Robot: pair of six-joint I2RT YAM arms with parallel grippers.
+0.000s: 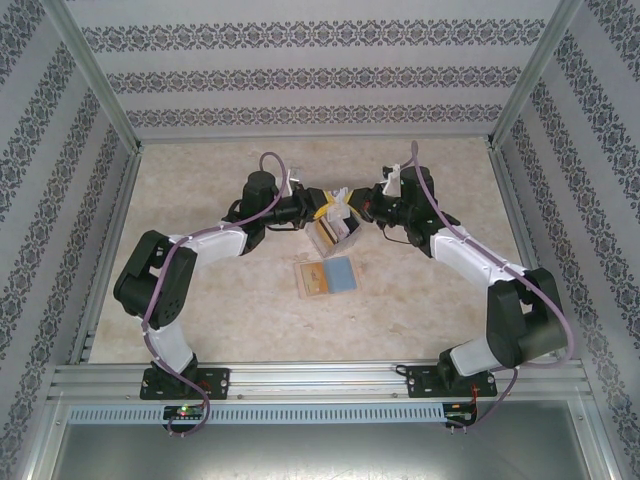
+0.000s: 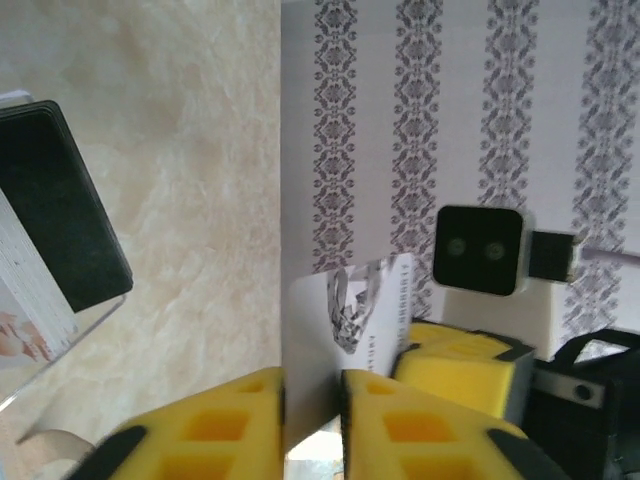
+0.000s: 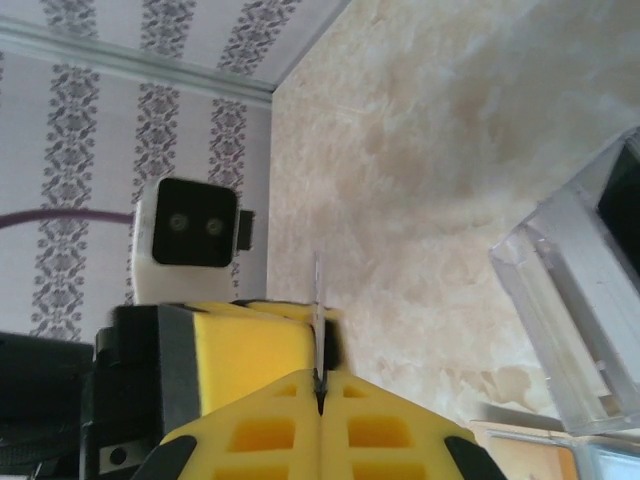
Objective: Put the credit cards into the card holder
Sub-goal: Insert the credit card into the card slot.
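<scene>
A clear, hard-edged plastic box is sitting on the worktop below the left gripper. It is holding a stack of thin rectangular cards, with a matte black card facing outward. The left gripper's yellow moulded fingers are showing square pockets, and its jaws are closing around the lower part of a thin, smooth white card, which is standing up between them. Grey print is running along the card, too blurred to read. Just to the right, the right gripper is facing the left one. Its yellow jaws are pressing together on what looks like the same card, which is appearing there edge-on as a fine sliver. Below both pairs of jaws in the top view, toward the arm bases and apart from them, the card holder is lying flat on the beige, marbled worktop, one half looking tan-orange and the other bluish-grey.
</scene>
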